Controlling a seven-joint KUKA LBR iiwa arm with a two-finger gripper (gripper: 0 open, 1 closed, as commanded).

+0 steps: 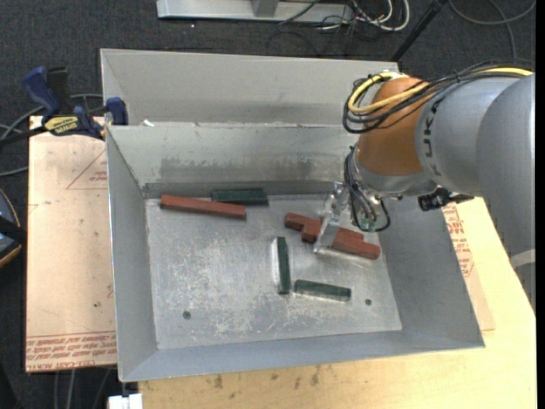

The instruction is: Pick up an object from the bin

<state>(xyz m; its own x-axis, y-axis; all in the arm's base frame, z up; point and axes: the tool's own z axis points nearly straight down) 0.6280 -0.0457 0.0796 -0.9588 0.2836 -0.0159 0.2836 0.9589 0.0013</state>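
Note:
My gripper (345,228) hangs low over the right middle of the bin, open. Its fingers stand on either side of a red-brown block (358,245) that lies slanted on the floor; the left fingertip (324,239) comes down at that block's left end. A second, shorter red-brown block (298,221) lies just left of the gripper, touching or overlapping the first. Below them, one dark green bar (282,265) points up and down the bin. Another dark green bar (322,290) lies crosswise at its lower end.
Near the back wall lie a long red-brown bar (203,206) and a dark green bar (239,197), end to side. The arm with its orange cover and cables leans in over the right wall.

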